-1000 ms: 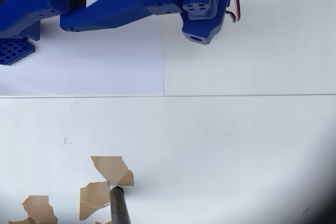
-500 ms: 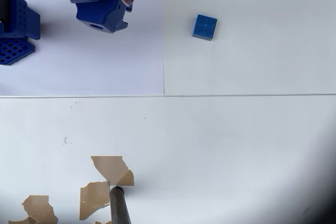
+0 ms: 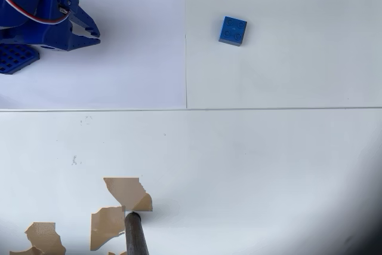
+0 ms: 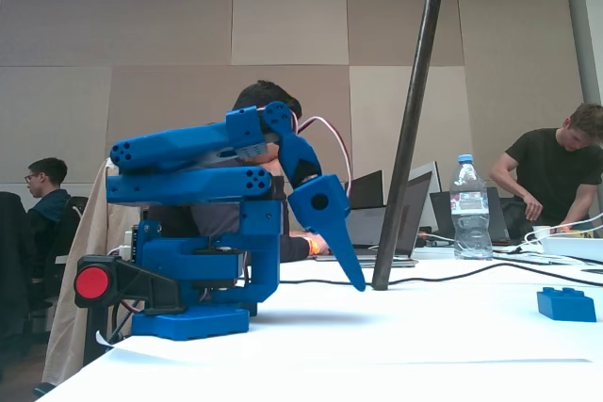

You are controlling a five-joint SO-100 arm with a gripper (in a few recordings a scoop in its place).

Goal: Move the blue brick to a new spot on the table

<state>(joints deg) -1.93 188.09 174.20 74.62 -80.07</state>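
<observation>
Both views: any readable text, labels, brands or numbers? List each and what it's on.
None readable.
Water bottle label in the fixed view: too small and blurred to read.
Blue brick, the blue arm and its gripper, the table: no print visible.

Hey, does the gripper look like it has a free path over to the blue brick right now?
Probably yes. The gripper is folded back, apart from the blue brick, and only bare table lies between them.
</observation>
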